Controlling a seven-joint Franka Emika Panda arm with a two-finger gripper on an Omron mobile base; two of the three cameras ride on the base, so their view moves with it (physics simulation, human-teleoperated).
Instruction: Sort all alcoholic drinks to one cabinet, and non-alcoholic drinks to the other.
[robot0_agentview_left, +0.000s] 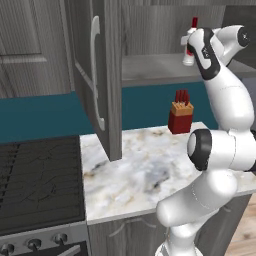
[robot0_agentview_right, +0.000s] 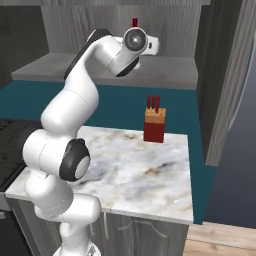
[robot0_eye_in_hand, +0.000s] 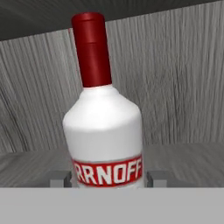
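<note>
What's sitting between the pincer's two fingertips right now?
The red-capped bottle: in the hand view its labelled body stands between the pincer tips, upright on the cabinet shelf. Whether the fingers touch it, I cannot tell.

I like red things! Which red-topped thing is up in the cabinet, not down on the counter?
The white bottle with the red cap; the red knife block stands on the counter.

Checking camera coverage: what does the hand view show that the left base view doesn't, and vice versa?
Hand view alone: the bottle's red label lettering, the fingertips on either side of the bottle's base, and the grey wood-grain cabinet back wall. Left base view alone: the open cabinet door, marble counter, red knife block, stove and the arm. Both share the red-capped white bottle standing upright on the cabinet shelf.
</note>
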